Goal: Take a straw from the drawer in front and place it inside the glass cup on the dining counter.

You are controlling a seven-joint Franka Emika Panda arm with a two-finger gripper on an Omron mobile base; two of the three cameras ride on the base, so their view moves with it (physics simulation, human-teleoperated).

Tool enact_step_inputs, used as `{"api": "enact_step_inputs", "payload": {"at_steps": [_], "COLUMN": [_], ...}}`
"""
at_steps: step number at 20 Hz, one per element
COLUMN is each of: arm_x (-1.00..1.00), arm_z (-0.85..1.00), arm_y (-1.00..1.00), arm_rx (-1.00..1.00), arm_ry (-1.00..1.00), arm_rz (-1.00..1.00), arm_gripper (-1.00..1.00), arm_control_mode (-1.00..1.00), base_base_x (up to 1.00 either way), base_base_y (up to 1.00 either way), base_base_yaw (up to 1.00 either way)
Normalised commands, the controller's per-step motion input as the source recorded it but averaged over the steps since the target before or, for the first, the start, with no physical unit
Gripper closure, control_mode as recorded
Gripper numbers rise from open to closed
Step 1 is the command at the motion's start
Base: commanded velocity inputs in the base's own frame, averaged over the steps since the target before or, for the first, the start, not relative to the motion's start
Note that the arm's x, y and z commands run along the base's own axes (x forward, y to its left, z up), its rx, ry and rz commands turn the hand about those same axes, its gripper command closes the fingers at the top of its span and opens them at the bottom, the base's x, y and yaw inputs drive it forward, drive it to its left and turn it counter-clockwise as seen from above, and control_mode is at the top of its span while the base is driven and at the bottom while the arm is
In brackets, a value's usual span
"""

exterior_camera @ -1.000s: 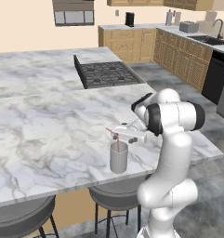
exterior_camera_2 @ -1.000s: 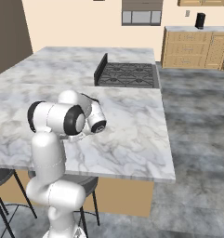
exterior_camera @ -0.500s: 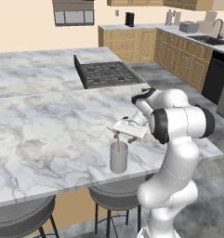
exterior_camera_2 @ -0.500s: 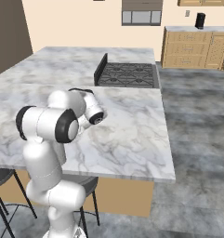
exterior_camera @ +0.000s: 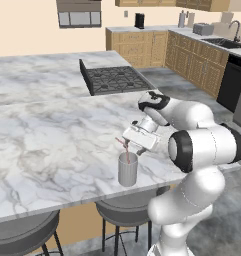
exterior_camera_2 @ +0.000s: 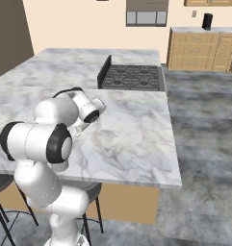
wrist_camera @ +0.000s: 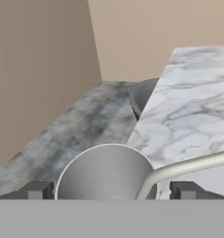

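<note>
The cup [exterior_camera: 127,170] stands upright near the front edge of the marble counter [exterior_camera: 52,140], and the pink straw [exterior_camera: 124,150] sits inside it, its bent top sticking out above the rim and leaning to the left in the left base view. The gripper [exterior_camera: 134,146] hovers just above and to the right of the cup's mouth, with its fingers spread wide and nothing between them. In the hand view the two dark fingertips [wrist_camera: 36,190] sit far apart on either side of the cup's [wrist_camera: 106,172] rim, and the straw [wrist_camera: 187,165] shows as a pale bent tube running from the rim off to the right; it touches neither finger. Compared with a second ago, the cup and straw have stayed where they were, while the arm has swung round: its big dark-banded joint [exterior_camera: 204,145], which was above the gripper level, now sits lower and nearer the camera. In the right base view the arm [exterior_camera_2: 45,139] likewise bulks larger at the left, over the counter's [exterior_camera_2: 132,139] front edge.
</note>
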Motion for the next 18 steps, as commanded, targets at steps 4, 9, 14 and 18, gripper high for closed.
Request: {"api": "enact_step_inputs", "payload": {"at_steps": [4,9,14,18], "arm_x": [0.0,0.0,0.0,-0.14], "arm_z": [-0.01,0.0,0.11,0.17], "arm_y": [0.0,-0.02,-0.2,-0.26], "arm_rx": [-0.28,-0.26,-0.19,-0.16], "arm_ry": [-0.16,-0.12,-0.05,-0.04], "arm_rz": [-0.1,-0.11,-0.13,-0.13], "arm_gripper": [-1.0,-1.0,-1.0,-1.0], "arm_control_mode": [-1.0,-1.0,-1.0,-1.0], "base_base_x": [0.0,0.0,0.0,0.0], "base_base_y": [0.0,0.0,0.0,0.0], "base_base_yaw": [0.0,0.0,0.0,0.0]}}
